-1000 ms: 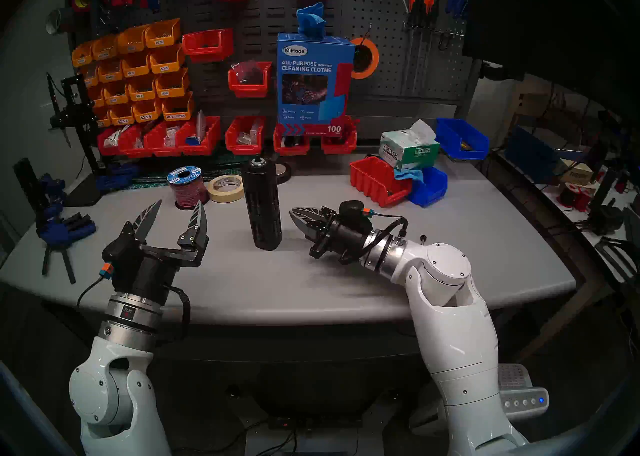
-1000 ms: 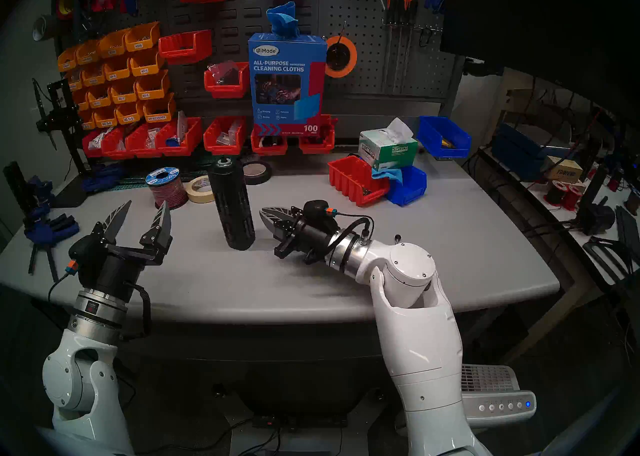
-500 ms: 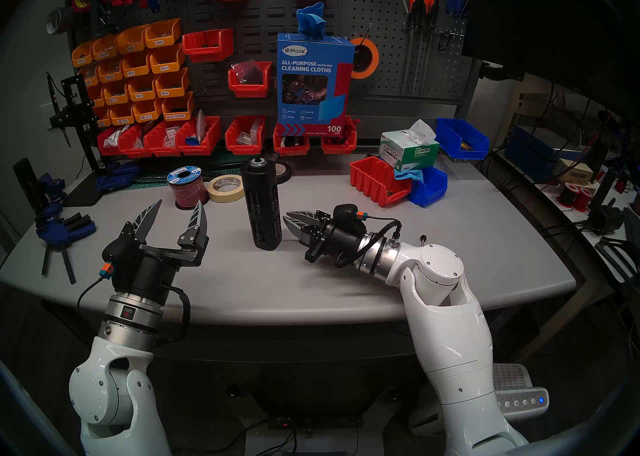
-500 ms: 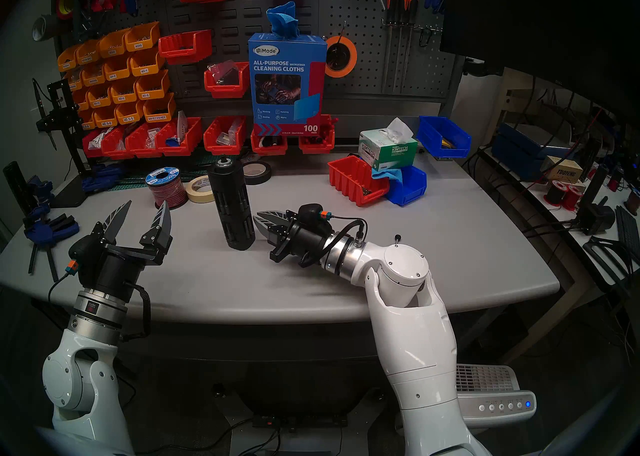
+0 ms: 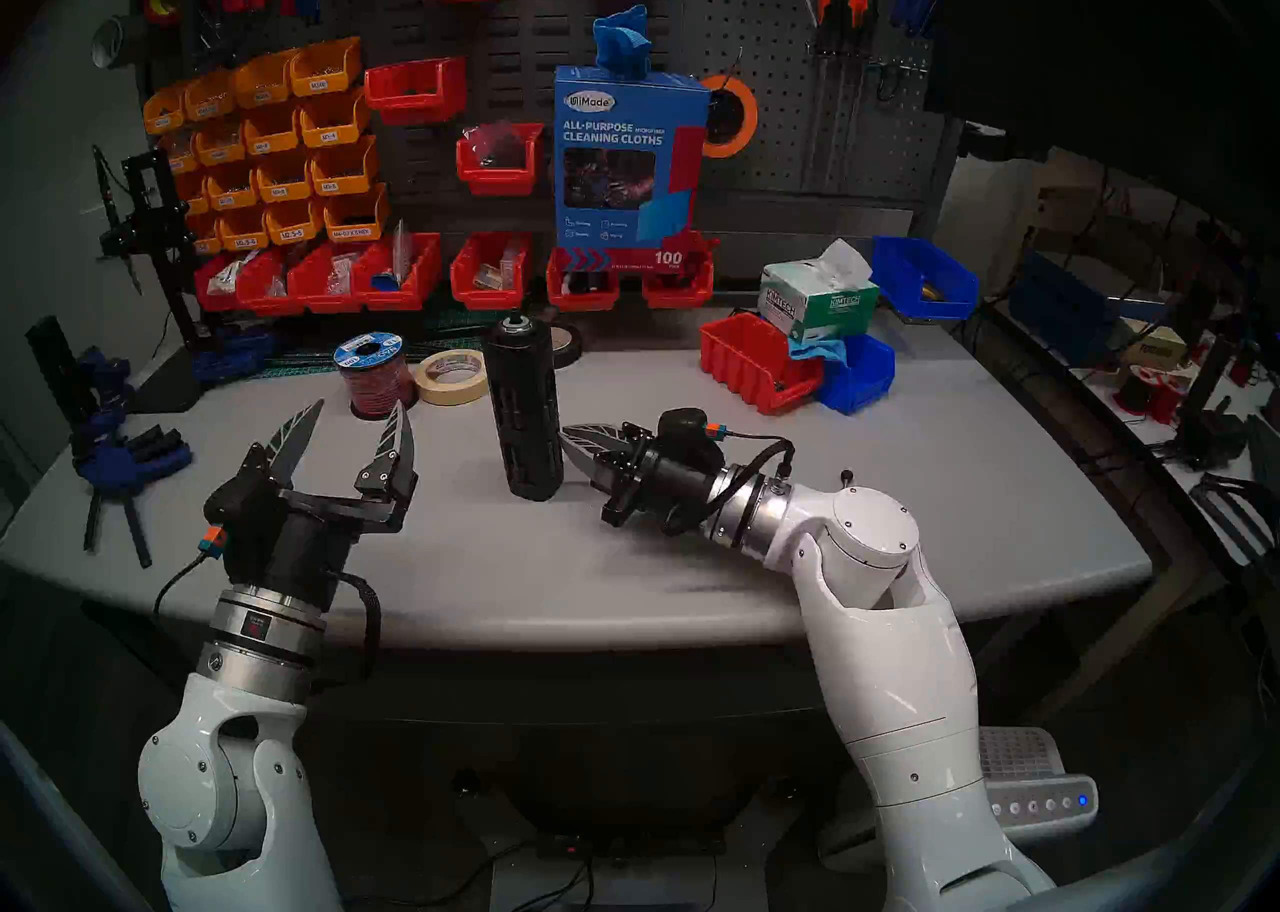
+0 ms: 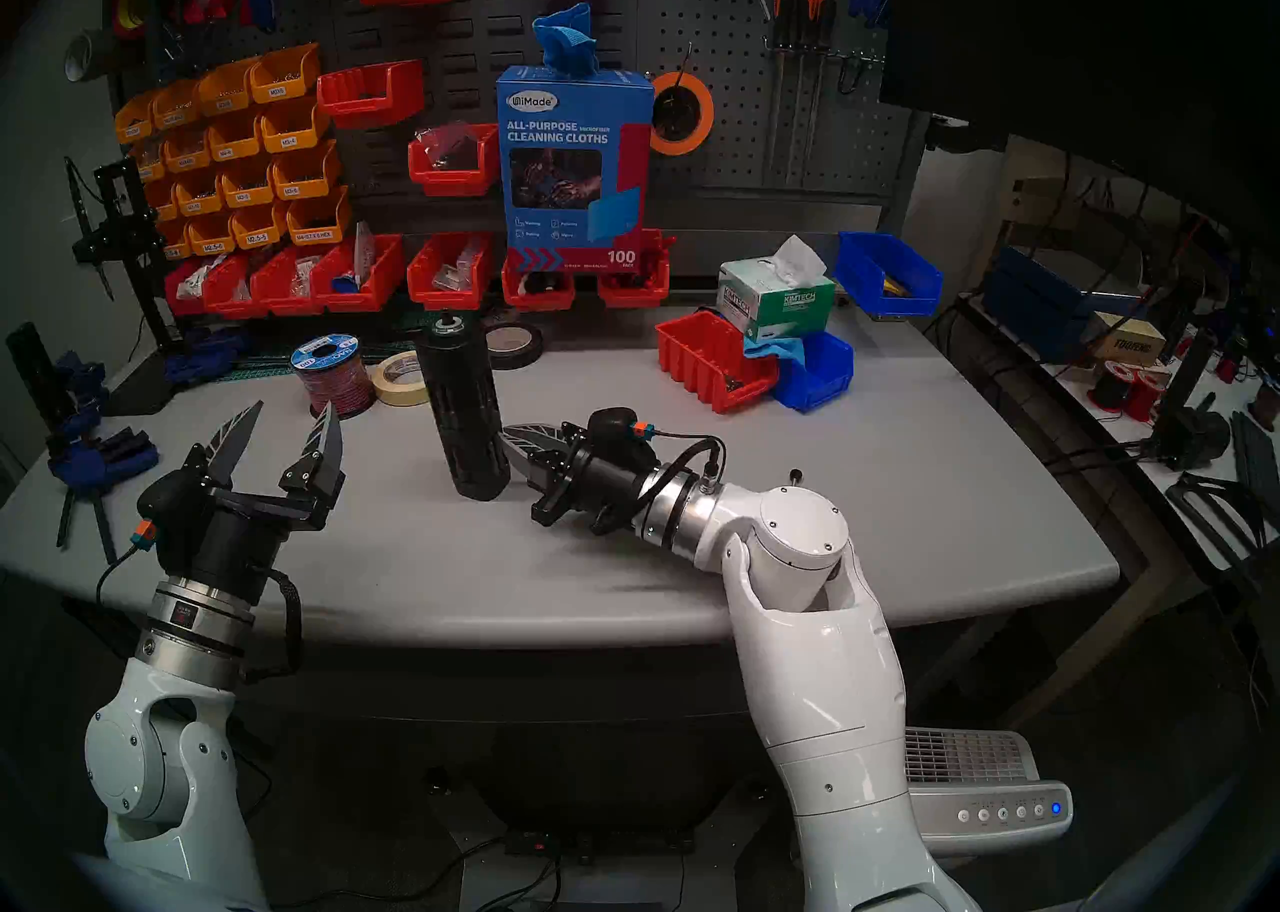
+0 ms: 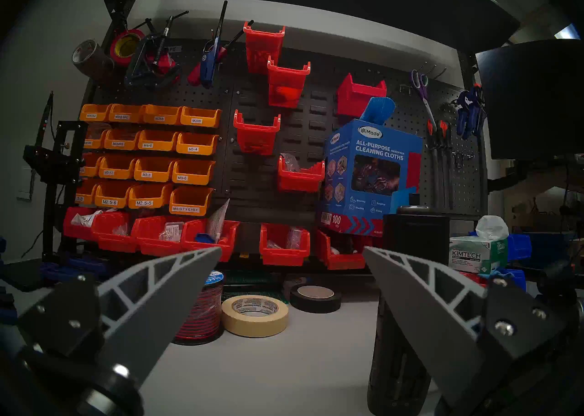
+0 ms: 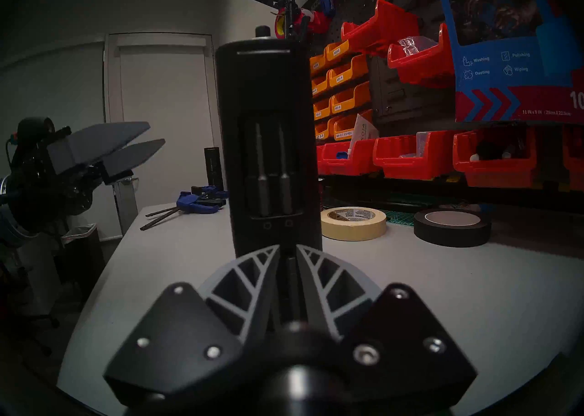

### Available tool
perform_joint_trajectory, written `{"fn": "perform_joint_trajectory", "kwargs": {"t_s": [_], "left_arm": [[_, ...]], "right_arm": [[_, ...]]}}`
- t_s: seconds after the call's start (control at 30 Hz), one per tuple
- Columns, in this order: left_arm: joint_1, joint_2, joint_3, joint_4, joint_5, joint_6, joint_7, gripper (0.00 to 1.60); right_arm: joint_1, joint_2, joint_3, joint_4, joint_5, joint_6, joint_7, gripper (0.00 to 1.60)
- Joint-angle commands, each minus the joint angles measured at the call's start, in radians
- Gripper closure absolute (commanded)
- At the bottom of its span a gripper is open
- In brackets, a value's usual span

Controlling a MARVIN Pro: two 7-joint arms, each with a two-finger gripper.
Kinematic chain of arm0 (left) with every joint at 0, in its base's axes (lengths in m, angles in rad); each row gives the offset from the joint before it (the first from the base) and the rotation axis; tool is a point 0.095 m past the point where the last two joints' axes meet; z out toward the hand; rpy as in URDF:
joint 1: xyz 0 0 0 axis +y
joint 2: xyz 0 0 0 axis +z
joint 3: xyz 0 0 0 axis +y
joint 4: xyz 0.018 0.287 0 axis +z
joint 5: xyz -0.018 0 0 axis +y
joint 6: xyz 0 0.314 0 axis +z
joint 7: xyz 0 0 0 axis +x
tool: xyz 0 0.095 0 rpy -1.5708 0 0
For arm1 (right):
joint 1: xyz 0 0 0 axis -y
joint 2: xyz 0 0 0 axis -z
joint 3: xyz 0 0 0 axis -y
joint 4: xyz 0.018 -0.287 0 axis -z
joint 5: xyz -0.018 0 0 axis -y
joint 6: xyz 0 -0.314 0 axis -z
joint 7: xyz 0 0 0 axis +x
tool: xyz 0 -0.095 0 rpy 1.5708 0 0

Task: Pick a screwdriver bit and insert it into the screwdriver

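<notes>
The screwdriver [image 5: 523, 404] [image 6: 464, 411] is a tall matte-black cylinder standing upright mid-table. In the right wrist view its side slot [image 8: 271, 165] holds two silvery screwdriver bits [image 8: 261, 165] upright. My right gripper [image 5: 564, 436] [image 6: 505, 436] [image 8: 288, 247] lies low over the table, pointing left. Its fingertips are at the cylinder's lower right side, with only a narrow gap between the jaws. I see nothing held between them. My left gripper [image 5: 360, 408] [image 6: 294, 408] [image 7: 292, 249] hangs wide open and empty to the cylinder's left. The cylinder [image 7: 415, 232] shows behind its right finger.
A masking tape roll [image 5: 454, 375], a black tape roll [image 5: 568, 342] and a wire spool [image 5: 374, 370] sit behind the cylinder. Red and blue bins [image 5: 755, 363] and a tissue box [image 5: 817, 301] stand back right. Blue clamps [image 5: 131, 460] lie far left. A pegboard with bins [image 5: 415, 280] closes the back.
My right gripper has slid left across the table until its fingertips reach the cylinder's side. The left arm and the cylinder have not moved.
</notes>
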Motion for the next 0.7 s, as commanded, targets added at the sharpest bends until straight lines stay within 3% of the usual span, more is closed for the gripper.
{"fn": "perform_joint_trajectory", "kwargs": {"t_s": [0.0,0.17,0.67], "left_arm": [[-0.002,-0.002,-0.001,-0.033,-0.002,-0.007,0.001,0.00],[-0.002,-0.002,-0.001,-0.033,-0.002,-0.007,0.001,0.00],[-0.002,-0.002,-0.001,-0.033,-0.002,-0.007,0.001,0.00]], "right_arm": [[0.010,-0.009,-0.003,-0.024,0.004,0.012,-0.003,0.95],[0.008,-0.010,-0.003,-0.023,0.001,0.017,-0.006,0.85],[0.011,-0.006,-0.003,-0.017,0.002,0.031,-0.010,0.87]]}}
